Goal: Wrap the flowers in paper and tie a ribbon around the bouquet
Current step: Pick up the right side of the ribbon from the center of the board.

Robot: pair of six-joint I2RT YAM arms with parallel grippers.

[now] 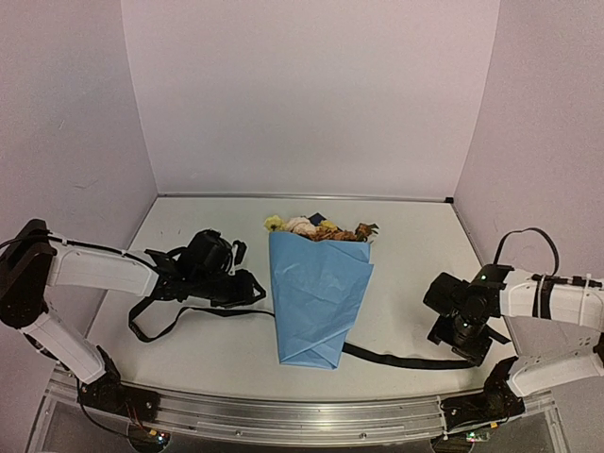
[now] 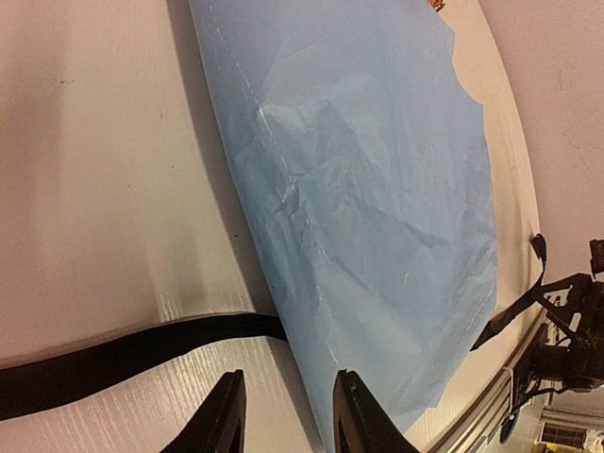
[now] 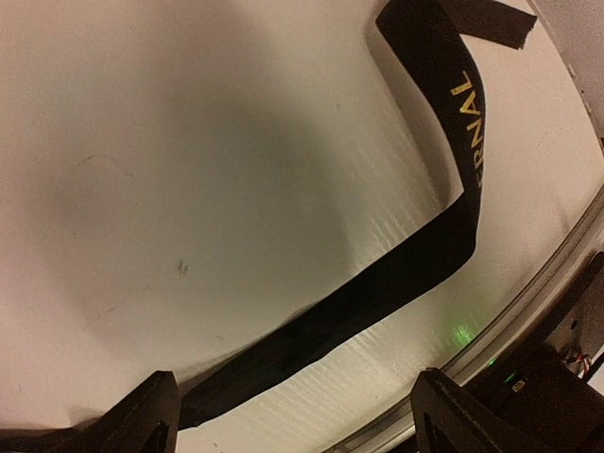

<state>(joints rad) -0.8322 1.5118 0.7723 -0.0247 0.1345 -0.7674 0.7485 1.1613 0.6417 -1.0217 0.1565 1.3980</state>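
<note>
We found the left gripper [image 2: 283, 420] narrowly parted and empty at the light blue paper cone [image 2: 377, 208]'s edge. The right gripper [image 3: 293, 425] was spread wide over the flat black lettered ribbon [image 3: 377, 293] beside the table's metal rim [image 3: 528, 311]. Open tabletop [image 1: 189, 222] flanked the cone mid-table.

Arm livery
White shells cover your left arm [image 1: 99, 269] and right arm [image 1: 552, 297]; left gripper [image 2: 283, 415] and right gripper [image 3: 302, 420] are black; a black cable [image 1: 528, 234] loops at 3 o'clock.

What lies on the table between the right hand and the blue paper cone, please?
Only the black ribbon, lying flat on the table. It runs from under the paper cone to the right hand. The top view shows this.
</note>
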